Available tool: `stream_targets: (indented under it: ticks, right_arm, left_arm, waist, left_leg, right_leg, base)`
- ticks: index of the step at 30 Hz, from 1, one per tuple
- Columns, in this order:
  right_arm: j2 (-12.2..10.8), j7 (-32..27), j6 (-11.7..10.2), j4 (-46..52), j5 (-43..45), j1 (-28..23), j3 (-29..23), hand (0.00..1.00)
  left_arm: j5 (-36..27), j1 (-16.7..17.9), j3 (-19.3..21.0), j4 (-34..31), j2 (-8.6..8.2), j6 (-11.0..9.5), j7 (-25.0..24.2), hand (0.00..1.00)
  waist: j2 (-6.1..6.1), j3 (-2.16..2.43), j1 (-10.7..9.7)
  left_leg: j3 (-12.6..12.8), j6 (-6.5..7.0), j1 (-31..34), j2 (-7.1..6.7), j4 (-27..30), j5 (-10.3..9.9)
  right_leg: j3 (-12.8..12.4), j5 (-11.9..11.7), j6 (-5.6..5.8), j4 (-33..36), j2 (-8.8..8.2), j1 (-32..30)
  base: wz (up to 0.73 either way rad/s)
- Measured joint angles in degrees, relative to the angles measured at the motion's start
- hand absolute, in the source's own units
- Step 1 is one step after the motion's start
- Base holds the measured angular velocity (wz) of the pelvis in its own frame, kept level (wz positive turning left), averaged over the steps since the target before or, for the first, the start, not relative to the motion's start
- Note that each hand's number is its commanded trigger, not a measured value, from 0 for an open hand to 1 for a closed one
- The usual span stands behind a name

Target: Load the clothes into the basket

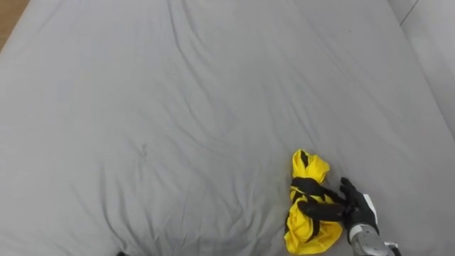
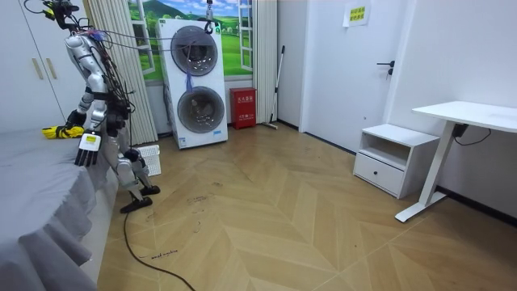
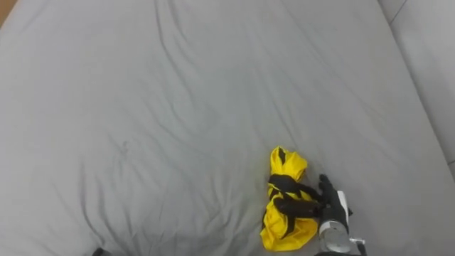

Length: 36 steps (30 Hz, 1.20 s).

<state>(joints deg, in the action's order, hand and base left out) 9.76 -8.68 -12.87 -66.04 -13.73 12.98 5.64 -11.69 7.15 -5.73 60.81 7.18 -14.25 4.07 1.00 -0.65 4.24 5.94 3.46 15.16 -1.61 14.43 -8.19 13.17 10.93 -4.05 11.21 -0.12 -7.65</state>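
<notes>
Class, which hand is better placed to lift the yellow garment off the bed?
Right: the right hand is at the yellow garment on the grey bed, while the left hand hangs at the robot's side in the room view.

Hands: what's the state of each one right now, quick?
Left hand: hangs by the edge of the bed; open or closed cannot be told.
Right hand: open, on the yellow garment.

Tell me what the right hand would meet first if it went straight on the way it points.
The yellow garment: the right hand points toward the view's left, and its fingers seem to be open over that cloth. Beyond it lies just the grey bedsheet.
</notes>
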Motion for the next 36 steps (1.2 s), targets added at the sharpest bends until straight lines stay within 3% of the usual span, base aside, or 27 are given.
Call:
stream_targets:
  ticks: [9, 10, 11, 12, 13, 14, 22, 36]
  right_arm:
    - [-1.7, -0.2, -0.2, 3.6, 4.0, -3.0, 0.4, 0.0]
    - [-1.7, -0.3, -0.2, 4.1, 4.6, -3.3, 0.4, 0.04]
    - [-1.7, -0.5, -0.2, 5.2, 5.5, -3.7, 0.5, 0.15]
    - [-1.7, -0.6, -0.2, 6.1, 6.0, -4.4, 0.7, 0.38]
    - [-1.7, -0.7, -0.2, 6.4, 6.2, -4.6, 0.9, 0.8]
    - [-1.7, -0.8, -0.2, 7.0, 6.6, -5.2, 1.8, 1.0]
    - [-0.5, -1.5, -0.1, 9.0, 7.7, -6.4, 2.2, 1.0]
    - [-3.0, 0.2, 1.8, 8.8, 7.8, -7.4, 7.7, 1.0]
  left_arm:
    - [0.0, -0.3, -0.2, 0.9, -0.19, 0.0, 0.1, 0.0]
    - [0.0, -0.3, -0.2, 0.9, -0.19, 0.0, 0.1, 0.0]
    - [0.0, -0.3, -0.2, 0.9, -0.2, 0.0, 0.1, 0.0]
    - [0.0, -0.3, -0.2, 1.0, -0.2, 0.0, 0.2, 0.0]
    - [0.0, -0.3, -0.2, 1.1, -0.2, 0.0, 0.2, 0.0]
    - [0.0, -0.3, -0.2, 1.1, -0.21, 0.0, 0.4, 0.0]
    - [0.0, -0.3, -0.2, 1.4, -0.31, 0.0, 1.2, 0.0]
    - [-0.1, -0.5, -1.2, 1.4, -0.67, -0.8, 2.0, 0.0]
  waist:
    - [-0.61, 0.31, -0.1]
    - [-0.62, 0.3, -0.1]
    - [-0.67, 0.32, -0.1]
    - [-0.72, 0.33, -0.1]
    - [-0.73, 0.33, -0.1]
    - [-0.71, 0.34, -0.1]
    - [-0.66, 0.33, 0.0]
    - [0.02, 0.1, 0.4]
  left_leg:
    - [0.0, -0.01, 0.0, -0.08, -0.9, 0.0]
    - [0.0, -0.02, 0.0, -0.08, -0.9, 0.0]
    - [0.0, -0.06, 0.0, -0.07, -1.0, 0.0]
    - [0.0, -0.14, 0.0, -0.08, -1.2, 0.1]
    - [0.0, -0.19, 0.0, -0.07, -1.3, 0.1]
    - [0.1, -0.28, 0.0, -0.05, -1.4, 0.2]
    - [0.2, -0.54, -0.5, -0.01, -1.9, 0.4]
    - [0.3, -0.45, -0.6, -0.12, -2.0, 0.5]
  right_leg:
    - [0.8, -0.1, 0.09, -0.5, -0.04, 0.1]
    - [1.0, -0.1, 0.09, -0.5, -0.04, 0.1]
    - [1.1, -0.1, 0.09, -0.5, -0.04, 0.0]
    - [1.1, -0.1, 0.08, -0.5, -0.03, -0.1]
    - [1.1, -0.1, 0.08, -0.5, -0.03, -0.1]
    - [1.1, -0.1, 0.08, -0.5, -0.02, -0.2]
    - [1.3, -0.1, 0.08, -0.6, 0.07, -0.2]
    - [1.9, -0.1, 0.08, -0.6, -0.14, -0.1]
  base:
    - [0.01]
    - [-0.04]
    - [0.0]
    - [0.0]
    - [0.0]
    - [0.0]
    - [-0.01]
    - [0.0]
